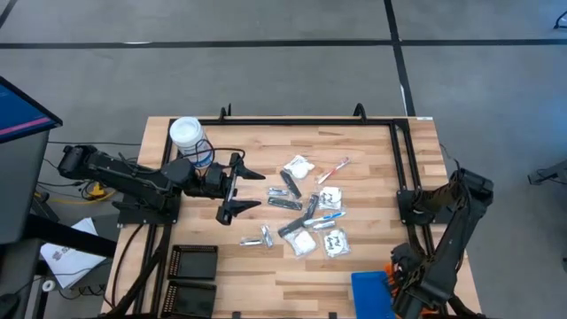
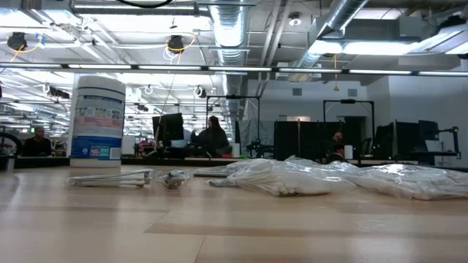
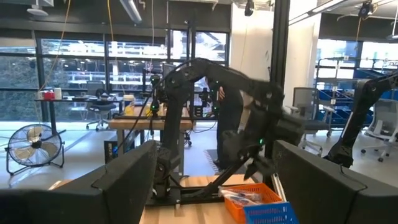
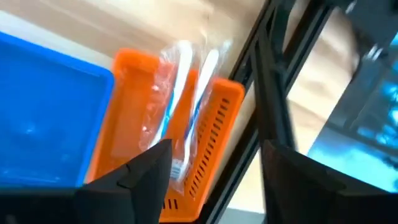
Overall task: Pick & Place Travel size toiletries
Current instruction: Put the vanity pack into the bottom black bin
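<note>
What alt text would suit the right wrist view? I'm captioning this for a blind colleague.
Seen past the right gripper with its fingers apart, a clear-wrapped toothbrush lies in an orange tray. A blue tray sits right beside it, and a dark frame rail crosses the wooden table.

Left tool (image 1: 251,190) hovers with fingers spread wide; right tool (image 4: 214,163), fingers parted, sits at the right front corner

Toiletries (image 1: 306,211) are scattered mid-table (image 1: 372,275). The jar (image 1: 186,133) stands at the far left corner. Wrapped toothbrushes (image 4: 180,106) lie in the tray (image 4: 214,137) by the near right corner.
</note>
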